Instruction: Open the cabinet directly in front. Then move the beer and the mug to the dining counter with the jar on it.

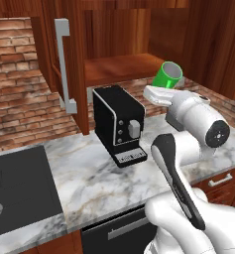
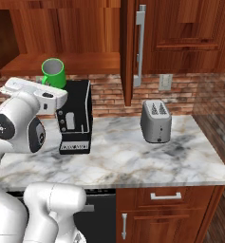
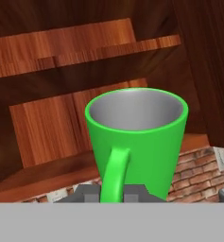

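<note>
Cabinet [image 1: 74, 74] door is swung open at left, coffee machine [image 1: 118, 124] below on the counter [image 1: 89, 178]. Mug [image 1: 168, 75] is tilted, off the shelf, gripper [image 3: 112, 193] clenched on its handle. Judgement: level it and clear the machine before turning away.

Light is even and fairly bright, with no blur or edge distortion; every rendered surface is sharp. The cabinet [image 1: 114, 34] interior is dim along its side walls. The mug [image 3: 134, 142] shows soft gloss, and the counter [image 2: 133, 156] carries faint shadows.
</note>
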Motion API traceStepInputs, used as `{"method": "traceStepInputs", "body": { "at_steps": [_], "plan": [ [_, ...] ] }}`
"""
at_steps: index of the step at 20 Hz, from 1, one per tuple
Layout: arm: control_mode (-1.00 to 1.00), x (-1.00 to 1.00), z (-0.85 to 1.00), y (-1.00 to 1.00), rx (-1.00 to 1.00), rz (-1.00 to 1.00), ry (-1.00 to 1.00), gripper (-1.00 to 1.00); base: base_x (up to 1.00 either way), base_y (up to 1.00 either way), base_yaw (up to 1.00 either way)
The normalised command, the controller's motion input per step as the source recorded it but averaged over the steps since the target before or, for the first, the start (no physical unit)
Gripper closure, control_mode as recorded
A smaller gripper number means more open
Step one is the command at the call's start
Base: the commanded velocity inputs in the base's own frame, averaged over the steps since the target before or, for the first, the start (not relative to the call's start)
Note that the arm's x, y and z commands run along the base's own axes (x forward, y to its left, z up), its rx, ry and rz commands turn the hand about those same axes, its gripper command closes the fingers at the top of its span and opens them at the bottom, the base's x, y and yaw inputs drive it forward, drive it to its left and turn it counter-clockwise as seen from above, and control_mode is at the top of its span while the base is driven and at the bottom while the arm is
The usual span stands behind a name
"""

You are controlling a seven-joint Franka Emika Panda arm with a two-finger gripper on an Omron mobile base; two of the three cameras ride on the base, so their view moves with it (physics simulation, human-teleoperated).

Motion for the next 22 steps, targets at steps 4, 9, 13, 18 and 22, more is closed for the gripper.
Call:
{"method": "traceStepInputs", "body": {
  "at_steps": [4,9,13,18,22],
  "plan": [
    [-1.0,0.0,0.0,0.0,0.0,0.0,0.0,1.0,0.0,0.0,0.0],
    [-1.0,-0.59,-0.21,0.0,0.0,0.0,0.04,1.0,0.0,0.0,0.0],
    [1.0,0.0,0.0,0.0,0.0,0.0,0.0,1.0,-1.0,-0.04,0.03],
    [1.0,0.0,0.0,0.0,0.0,0.0,0.0,1.0,-1.0,0.0,0.14],
    [1.0,0.0,0.0,0.0,0.0,0.0,0.0,1.0,-1.0,0.0,0.38]
  ]
}}
